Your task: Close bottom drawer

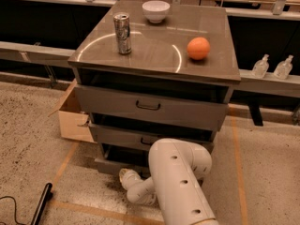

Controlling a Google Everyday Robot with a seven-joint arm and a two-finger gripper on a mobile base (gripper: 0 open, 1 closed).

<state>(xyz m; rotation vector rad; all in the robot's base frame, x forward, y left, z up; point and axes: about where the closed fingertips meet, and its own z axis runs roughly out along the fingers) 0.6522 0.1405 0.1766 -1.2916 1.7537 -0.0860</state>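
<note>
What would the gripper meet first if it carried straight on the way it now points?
The gripper sits low, close in front of the bottom drawer, pointing toward it. It would probably meet that drawer's front panel first, though depth is unclear.

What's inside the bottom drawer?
Only a dark, shadowed gap shows in the bottom drawer; no contents can be made out. The arm covers its right half. The hand sits low at its front.

High near view, angled down onto cabinet [154, 55], tool [125, 176] at foot
</note>
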